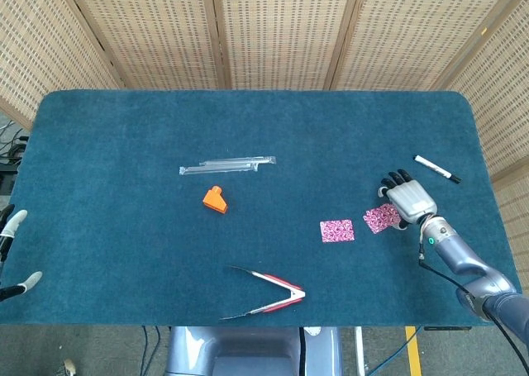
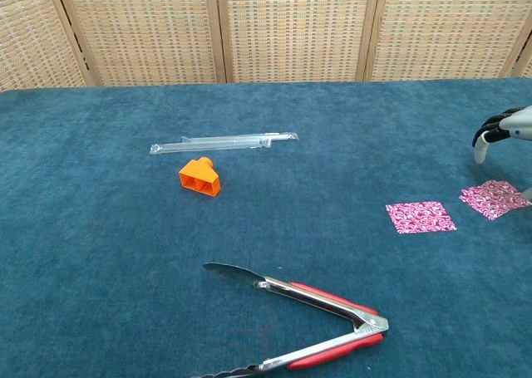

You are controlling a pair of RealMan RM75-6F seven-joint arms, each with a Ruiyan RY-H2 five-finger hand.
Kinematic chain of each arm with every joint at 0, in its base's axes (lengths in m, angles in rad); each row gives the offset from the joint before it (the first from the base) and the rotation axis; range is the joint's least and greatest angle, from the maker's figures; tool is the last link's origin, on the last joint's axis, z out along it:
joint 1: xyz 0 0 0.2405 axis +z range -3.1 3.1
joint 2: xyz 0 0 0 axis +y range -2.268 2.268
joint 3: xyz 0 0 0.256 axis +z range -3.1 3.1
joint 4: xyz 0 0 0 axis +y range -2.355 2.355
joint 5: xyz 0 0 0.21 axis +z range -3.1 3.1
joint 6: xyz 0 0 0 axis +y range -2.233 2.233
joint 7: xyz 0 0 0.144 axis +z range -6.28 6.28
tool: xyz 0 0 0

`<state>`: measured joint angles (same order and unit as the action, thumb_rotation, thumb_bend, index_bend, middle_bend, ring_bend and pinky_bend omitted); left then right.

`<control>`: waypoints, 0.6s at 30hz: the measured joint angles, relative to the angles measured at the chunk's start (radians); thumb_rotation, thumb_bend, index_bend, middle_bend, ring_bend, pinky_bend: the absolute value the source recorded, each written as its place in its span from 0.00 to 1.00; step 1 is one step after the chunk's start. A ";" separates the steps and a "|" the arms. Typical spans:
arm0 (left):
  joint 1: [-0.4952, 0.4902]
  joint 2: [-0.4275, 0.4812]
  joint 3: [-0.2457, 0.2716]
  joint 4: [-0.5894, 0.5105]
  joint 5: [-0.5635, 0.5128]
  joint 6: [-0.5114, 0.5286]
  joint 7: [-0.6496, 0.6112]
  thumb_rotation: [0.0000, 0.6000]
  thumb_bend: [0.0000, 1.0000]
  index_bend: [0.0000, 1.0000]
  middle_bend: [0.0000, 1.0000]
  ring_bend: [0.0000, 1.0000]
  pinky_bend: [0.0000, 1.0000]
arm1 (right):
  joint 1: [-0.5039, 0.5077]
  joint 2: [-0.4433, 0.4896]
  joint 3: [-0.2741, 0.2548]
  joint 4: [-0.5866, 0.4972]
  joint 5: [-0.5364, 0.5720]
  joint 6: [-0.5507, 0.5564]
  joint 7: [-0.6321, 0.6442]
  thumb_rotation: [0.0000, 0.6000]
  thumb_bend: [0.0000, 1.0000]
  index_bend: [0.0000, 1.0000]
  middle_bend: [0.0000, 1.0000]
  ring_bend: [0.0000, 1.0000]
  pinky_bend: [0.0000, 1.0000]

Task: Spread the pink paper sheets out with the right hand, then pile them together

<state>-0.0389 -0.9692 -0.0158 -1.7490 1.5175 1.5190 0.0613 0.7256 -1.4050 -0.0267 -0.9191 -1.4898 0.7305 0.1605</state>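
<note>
Three pink patterned paper sheets lie flat on the blue table. One sheet (image 1: 336, 230) (image 2: 420, 217) lies toward the middle. The other two lie overlapping just right of it, apart from the first. My right hand (image 1: 406, 199) (image 2: 501, 131) hovers over the right pile's far edge, fingers spread and curved down, holding nothing. Whether a fingertip touches the paper I cannot tell. My left hand (image 1: 11, 252) shows only at the head view's left edge, off the table, fingers apart.
An orange plastic piece (image 1: 215, 199) (image 2: 199, 176) and a clear plastic strip (image 1: 227, 164) (image 2: 223, 142) lie left of centre. Red-handled tongs (image 1: 269, 297) (image 2: 312, 320) lie near the front edge. A black-and-white marker (image 1: 436, 168) lies behind my right hand.
</note>
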 measured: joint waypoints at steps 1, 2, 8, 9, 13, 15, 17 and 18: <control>-0.001 0.000 -0.001 0.001 -0.001 -0.001 -0.002 1.00 0.02 0.00 0.00 0.00 0.00 | -0.001 0.009 0.006 -0.027 0.007 0.003 -0.008 1.00 0.20 0.27 0.15 0.00 0.00; -0.001 0.000 -0.001 0.002 -0.003 -0.002 -0.003 1.00 0.02 0.00 0.00 0.00 0.00 | -0.001 0.015 0.011 -0.049 0.013 0.005 -0.014 1.00 0.20 0.27 0.15 0.00 0.00; -0.004 0.001 -0.003 0.013 -0.006 -0.007 -0.016 1.00 0.02 0.00 0.00 0.00 0.00 | -0.007 0.058 0.039 -0.206 0.061 0.016 -0.103 1.00 0.20 0.27 0.15 0.00 0.00; -0.004 0.001 -0.004 0.015 -0.006 -0.007 -0.019 1.00 0.02 0.00 0.00 0.00 0.00 | -0.009 0.062 0.043 -0.226 0.069 0.018 -0.118 1.00 0.20 0.27 0.15 0.00 0.00; -0.006 0.002 -0.007 0.028 -0.008 -0.008 -0.035 1.00 0.02 0.00 0.00 0.00 0.00 | -0.015 0.072 0.058 -0.311 0.113 0.026 -0.196 1.00 0.20 0.27 0.15 0.00 0.00; -0.007 0.002 -0.007 0.032 -0.008 -0.010 -0.041 1.00 0.02 0.00 0.00 0.00 0.00 | -0.018 0.072 0.064 -0.348 0.135 0.029 -0.234 1.00 0.20 0.27 0.15 0.00 0.00; -0.008 0.001 -0.008 0.037 -0.008 -0.012 -0.047 1.00 0.02 0.00 0.00 0.00 0.00 | -0.020 0.069 0.070 -0.380 0.159 0.033 -0.275 1.00 0.20 0.27 0.15 0.00 0.00; -0.009 0.001 -0.008 0.039 -0.008 -0.013 -0.050 1.00 0.02 0.00 0.00 0.00 0.00 | -0.021 0.065 0.073 -0.390 0.170 0.035 -0.291 1.00 0.20 0.27 0.15 0.00 0.00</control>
<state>-0.0474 -0.9684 -0.0233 -1.7102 1.5096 1.5058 0.0118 0.7048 -1.3398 0.0459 -1.3089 -1.3203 0.7653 -0.1308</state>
